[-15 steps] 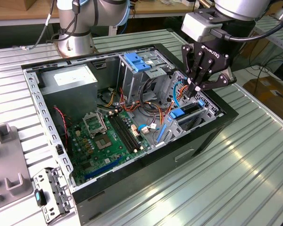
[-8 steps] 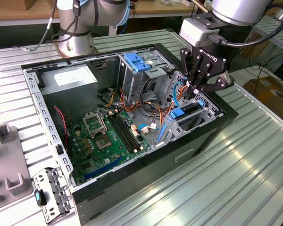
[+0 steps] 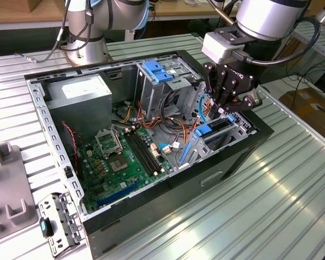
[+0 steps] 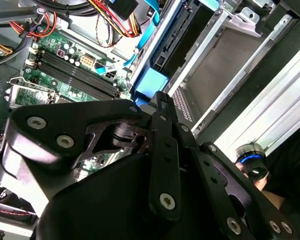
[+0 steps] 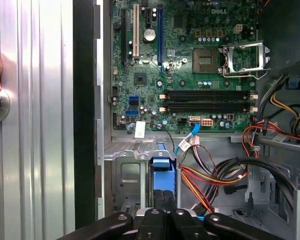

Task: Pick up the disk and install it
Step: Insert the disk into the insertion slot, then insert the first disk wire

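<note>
My gripper sits at the computer case's corner bay, jaws shut just above the disk. Its dark body shows between blue plastic ends.

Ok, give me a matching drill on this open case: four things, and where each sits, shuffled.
1 dark flat disk with blue plastic rails
2 large grey metal power-supply box
3 green circuit board
4 grey metal cage with blue plastic top

A flat on the case floor
B case's upper-left corner, exterior view
C below the black gripper
D between power-supply box and gripper

Pairs: 1-C, 2-B, 3-A, 4-D
</note>
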